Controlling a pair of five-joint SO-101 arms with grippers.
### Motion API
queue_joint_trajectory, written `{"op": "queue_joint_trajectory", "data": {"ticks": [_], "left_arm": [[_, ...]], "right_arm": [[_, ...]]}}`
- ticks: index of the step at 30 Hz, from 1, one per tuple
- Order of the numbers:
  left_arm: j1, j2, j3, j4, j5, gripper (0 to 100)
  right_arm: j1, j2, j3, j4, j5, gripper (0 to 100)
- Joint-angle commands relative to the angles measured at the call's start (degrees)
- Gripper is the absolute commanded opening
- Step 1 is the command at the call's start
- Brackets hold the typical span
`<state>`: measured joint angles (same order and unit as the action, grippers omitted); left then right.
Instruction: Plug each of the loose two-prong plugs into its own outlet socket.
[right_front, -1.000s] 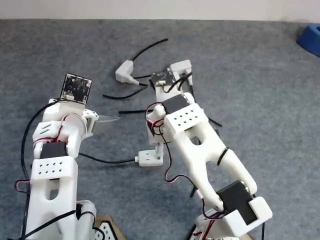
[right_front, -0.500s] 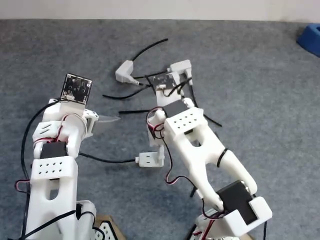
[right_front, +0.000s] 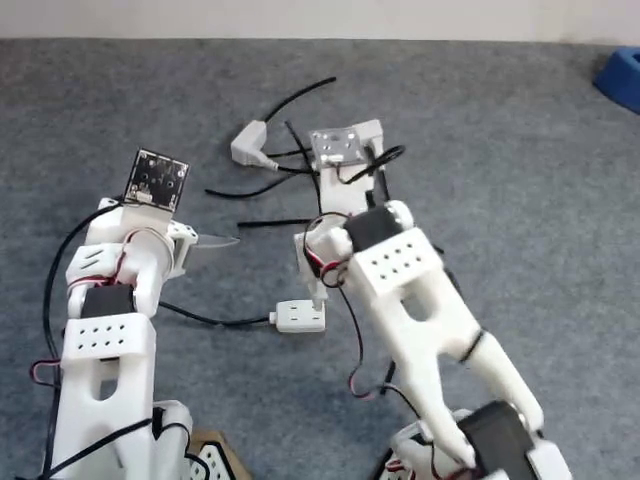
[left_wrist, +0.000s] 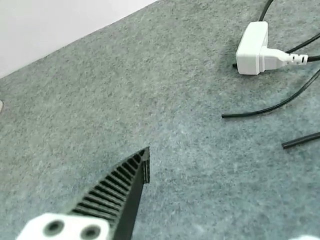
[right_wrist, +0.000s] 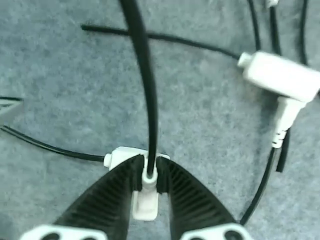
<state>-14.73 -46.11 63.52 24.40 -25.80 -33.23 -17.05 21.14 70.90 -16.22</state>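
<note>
My right gripper (right_wrist: 147, 167) is shut on a white two-prong plug (right_wrist: 146, 200), whose black cord (right_wrist: 142, 75) runs out past the fingertips. Right under it lies a white outlet socket (right_wrist: 117, 156) on its own cable; I cannot tell whether plug and socket touch. From above, the right gripper (right_front: 312, 285) hangs over that socket (right_front: 300, 318). Farther back lies a second socket (right_front: 249, 140), with a plug (left_wrist: 280, 57) seated in that socket (left_wrist: 251, 46). My left gripper (right_front: 205, 243) stands open to the left and holds nothing; one black finger (left_wrist: 122, 192) shows.
Black cables (right_front: 250, 190) lie loose on the grey carpet between the two sockets and under the right arm. A blue object (right_front: 620, 75) sits at the far right corner. Bare carpet (right_front: 520, 180) stretches to the right of the right arm.
The right arm's wrist has drawn back toward the base and tipped more upright over the near socket, lifting the held plug's cord. The left arm has stayed put.
</note>
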Motion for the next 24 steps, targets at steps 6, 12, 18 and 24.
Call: {"op": "queue_joint_trajectory", "data": {"ticks": [6, 12, 18, 24], "left_arm": [[-3.7, -1.4, 1.2, -1.4, -0.6, 56], [-7.4, -1.4, 2.0, -2.3, -0.3, 56], [-10.3, -1.4, 5.4, 6.2, 1.3, 56], [-11.3, -1.4, 5.8, 14.9, 9.0, 56]], "right_arm": [[3.5, -4.0, -6.5, 0.5, 2.9, 0.6], [3.3, -4.0, -7.5, 0.2, 2.9, 0.6], [7.8, -4.3, 0.6, -4.4, 1.5, 0.6], [8.0, -4.4, 6.3, -7.6, 0.4, 0.6]]}}
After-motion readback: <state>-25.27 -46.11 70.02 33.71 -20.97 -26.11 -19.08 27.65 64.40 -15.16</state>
